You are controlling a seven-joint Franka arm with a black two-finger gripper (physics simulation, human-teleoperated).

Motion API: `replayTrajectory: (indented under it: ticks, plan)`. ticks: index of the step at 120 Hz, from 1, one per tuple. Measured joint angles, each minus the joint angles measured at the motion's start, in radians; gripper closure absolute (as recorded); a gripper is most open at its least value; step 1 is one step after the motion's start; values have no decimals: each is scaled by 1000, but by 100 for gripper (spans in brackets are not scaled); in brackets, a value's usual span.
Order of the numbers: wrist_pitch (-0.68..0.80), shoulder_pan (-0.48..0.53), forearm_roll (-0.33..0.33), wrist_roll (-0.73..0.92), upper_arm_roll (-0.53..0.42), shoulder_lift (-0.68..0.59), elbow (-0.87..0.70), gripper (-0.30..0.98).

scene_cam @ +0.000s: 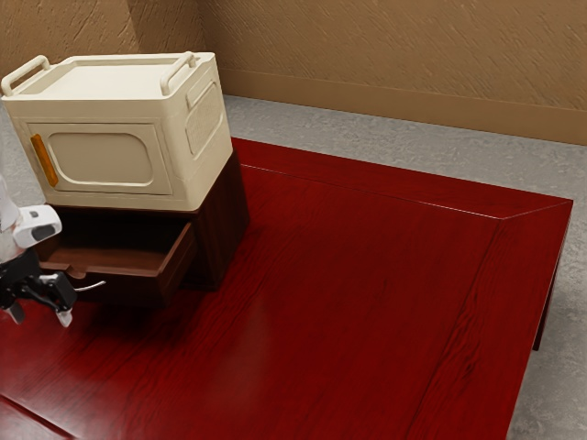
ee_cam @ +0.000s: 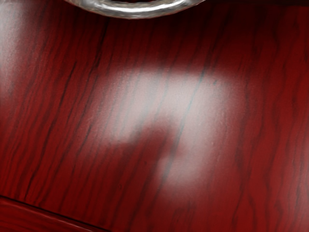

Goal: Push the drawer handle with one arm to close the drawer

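At the exterior view's left edge, my black gripper [scene_cam: 40,312] is in front of the drawer, its two fingertips spread apart with nothing between them. The dark brown drawer [scene_cam: 124,286] stands pulled out of its brown cabinet [scene_cam: 220,225]. A thin silver handle [scene_cam: 90,286] curves out from the drawer's front, close beside the gripper and partly hidden by it. From the hand's camera, the shiny curved handle [ee_cam: 140,9] appears above the red table. Whether the gripper touches the handle, I cannot tell.
A cream box [scene_cam: 101,156] with rounded top rails and an orange latch stands on the cabinet. The red wooden table [scene_cam: 348,302] extends beneath the cabinet and toward the exterior view's right, where its edge drops to a grey floor. A textured brown wall runs behind.
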Motion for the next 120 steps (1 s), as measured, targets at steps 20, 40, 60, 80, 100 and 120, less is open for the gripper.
replayTrajectory:
  ticks: [20,40,60,80,100,120]
  plan:
    - [73,-11,14,-23,24,88,29,47]
    - [121,-32,24,-40,48,146,58,67]
    - [160,-37,29,-53,62,213,97,74]
    - [181,-44,28,-63,66,248,118,77]
    - [197,-56,24,-73,66,280,137,78]
    - [208,-66,20,-81,66,312,164,78]
